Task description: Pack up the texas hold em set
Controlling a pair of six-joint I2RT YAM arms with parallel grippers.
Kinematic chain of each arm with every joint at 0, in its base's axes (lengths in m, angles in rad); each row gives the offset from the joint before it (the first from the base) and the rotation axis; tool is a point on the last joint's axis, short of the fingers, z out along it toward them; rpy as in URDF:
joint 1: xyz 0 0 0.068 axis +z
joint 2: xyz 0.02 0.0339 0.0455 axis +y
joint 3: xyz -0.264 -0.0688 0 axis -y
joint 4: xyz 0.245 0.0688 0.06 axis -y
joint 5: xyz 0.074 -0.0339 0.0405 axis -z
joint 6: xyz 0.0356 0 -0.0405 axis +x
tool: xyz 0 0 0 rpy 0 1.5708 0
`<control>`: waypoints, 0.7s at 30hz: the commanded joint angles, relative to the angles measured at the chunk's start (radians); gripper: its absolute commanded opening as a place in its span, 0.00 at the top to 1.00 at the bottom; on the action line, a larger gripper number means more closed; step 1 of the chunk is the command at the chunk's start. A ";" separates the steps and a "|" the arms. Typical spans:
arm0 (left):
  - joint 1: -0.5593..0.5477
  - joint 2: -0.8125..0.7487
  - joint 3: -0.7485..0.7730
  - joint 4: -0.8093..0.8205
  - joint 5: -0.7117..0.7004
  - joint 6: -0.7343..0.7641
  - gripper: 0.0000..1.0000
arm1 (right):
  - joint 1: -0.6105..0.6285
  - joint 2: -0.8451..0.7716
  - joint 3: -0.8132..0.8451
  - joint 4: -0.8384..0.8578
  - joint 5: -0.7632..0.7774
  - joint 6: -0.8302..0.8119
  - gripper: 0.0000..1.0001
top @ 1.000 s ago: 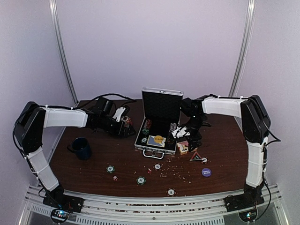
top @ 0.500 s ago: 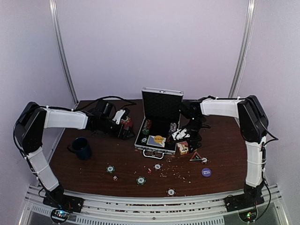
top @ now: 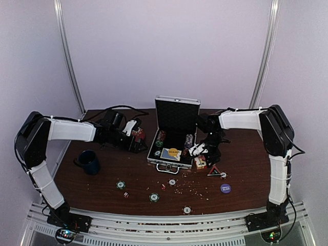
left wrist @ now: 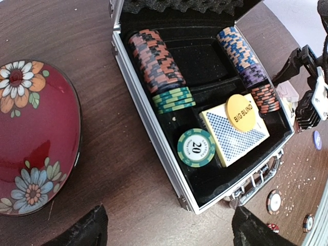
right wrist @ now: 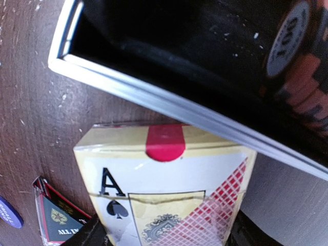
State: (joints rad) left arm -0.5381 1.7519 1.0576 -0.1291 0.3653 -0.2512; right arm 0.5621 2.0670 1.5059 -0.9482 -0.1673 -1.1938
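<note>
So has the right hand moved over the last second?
Yes. The right hand has dropped slightly along the right side of the open case, towards the table's near edge, closing in on the card box beside it.

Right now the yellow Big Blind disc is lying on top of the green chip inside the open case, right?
Not quite. The yellow disc is inside the open case, but it lies on the blue pack of cards, not on the green chip. The chip sits beside the cards. The left wrist view shows this.
</note>
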 commanded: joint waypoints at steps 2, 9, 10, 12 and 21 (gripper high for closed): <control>0.008 -0.038 -0.006 0.024 -0.014 0.018 0.14 | 0.013 -0.073 0.017 -0.063 0.002 0.042 0.43; 0.010 -0.086 0.050 -0.060 -0.039 0.036 0.14 | 0.020 -0.128 0.162 -0.197 -0.042 0.121 0.49; 0.011 -0.097 0.057 -0.069 -0.042 0.039 0.14 | 0.024 -0.123 0.200 -0.218 -0.059 0.140 0.49; 0.015 -0.121 0.057 -0.073 -0.050 0.040 0.14 | 0.034 -0.104 0.281 -0.242 -0.092 0.183 0.49; 0.051 -0.205 0.004 -0.031 -0.130 0.031 0.14 | 0.133 0.018 0.453 -0.035 0.028 0.424 0.51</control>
State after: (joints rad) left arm -0.5102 1.5921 1.0813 -0.1978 0.2886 -0.2291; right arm 0.6441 2.0148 1.9171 -1.0813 -0.2218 -0.8940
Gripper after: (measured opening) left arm 0.858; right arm 0.670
